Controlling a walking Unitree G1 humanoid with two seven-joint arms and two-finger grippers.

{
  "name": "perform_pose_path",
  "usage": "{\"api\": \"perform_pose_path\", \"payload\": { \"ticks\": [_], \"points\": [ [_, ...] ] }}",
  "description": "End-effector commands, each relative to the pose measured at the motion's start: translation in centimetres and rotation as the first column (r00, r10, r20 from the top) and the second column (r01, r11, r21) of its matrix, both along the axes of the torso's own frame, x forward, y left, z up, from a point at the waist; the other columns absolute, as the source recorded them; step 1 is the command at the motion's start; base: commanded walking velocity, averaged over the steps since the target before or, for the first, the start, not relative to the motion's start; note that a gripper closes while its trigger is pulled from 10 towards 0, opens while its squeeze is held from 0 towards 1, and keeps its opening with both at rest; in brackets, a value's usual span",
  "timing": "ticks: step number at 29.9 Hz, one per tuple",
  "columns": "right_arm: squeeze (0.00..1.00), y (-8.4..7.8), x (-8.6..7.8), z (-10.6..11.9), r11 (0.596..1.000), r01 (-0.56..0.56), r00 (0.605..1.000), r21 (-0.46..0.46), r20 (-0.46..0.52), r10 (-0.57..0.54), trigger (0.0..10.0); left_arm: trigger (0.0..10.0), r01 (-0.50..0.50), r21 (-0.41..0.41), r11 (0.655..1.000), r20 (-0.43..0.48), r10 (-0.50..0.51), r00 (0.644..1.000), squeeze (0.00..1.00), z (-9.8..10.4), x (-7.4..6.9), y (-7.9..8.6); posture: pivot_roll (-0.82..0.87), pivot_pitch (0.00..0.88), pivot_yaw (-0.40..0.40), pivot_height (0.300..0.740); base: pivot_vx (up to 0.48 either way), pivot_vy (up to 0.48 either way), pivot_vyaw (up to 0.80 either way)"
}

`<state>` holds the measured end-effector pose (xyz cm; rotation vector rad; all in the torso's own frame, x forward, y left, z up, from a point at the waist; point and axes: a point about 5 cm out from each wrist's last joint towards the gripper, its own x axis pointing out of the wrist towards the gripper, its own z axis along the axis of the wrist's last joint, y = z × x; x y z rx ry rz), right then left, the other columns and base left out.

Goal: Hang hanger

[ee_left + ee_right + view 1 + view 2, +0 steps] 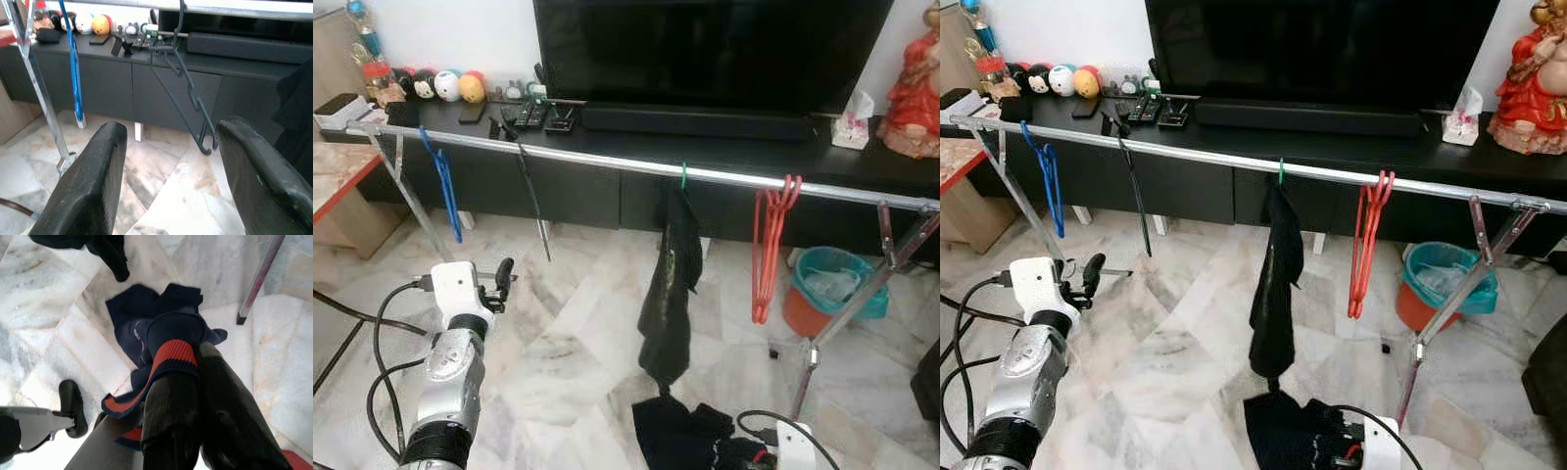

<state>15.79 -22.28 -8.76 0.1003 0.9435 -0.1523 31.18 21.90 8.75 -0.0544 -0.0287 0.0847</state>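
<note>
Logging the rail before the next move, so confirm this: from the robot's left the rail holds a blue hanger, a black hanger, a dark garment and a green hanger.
Wrong in one respect: the last hanger is red, not green, as the left eye view shows. The blue hanger, black hanger and dark garment hang on the rail as you listed.

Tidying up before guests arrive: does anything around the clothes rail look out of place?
Yes. A dark garment hangs bunched from the right gripper instead of a hanger. The black hanger dangles slanted on the rail.
</note>
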Motion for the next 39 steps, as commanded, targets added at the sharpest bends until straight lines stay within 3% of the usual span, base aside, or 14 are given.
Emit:
{"api": "perform_pose_path", "payload": {
  "ticks": [1,30,39],
  "points": [
    [0.0,0.61,0.22,-0.05,1.0,0.004,1.0,0.004,0.004,-0.004,10.0,10.0,0.011,-0.012,1.0,0.033,-0.01,0.999,0.0,0.97,0.41,-0.2,0.03,0.0,-0.001,0.74,0.3,0.0,0.0],
    [0.0,0.79,0.59,0.03,0.999,-0.035,0.999,-0.001,-0.01,0.035,10.0,10.0,0.028,-0.022,0.999,0.024,-0.028,0.999,0.0,0.96,0.41,-0.49,0.03,0.0,-0.002,0.74,0.309,0.0,0.0],
    [0.0,0.86,0.62,0.02,0.999,-0.041,0.999,0.005,-0.013,0.041,10.0,10.0,0.038,-0.007,0.999,-0.034,-0.038,0.999,0.0,0.42,0.45,-0.45,0.03,0.0,-0.001,0.74,0.223,0.0,0.0]
  ]
}}
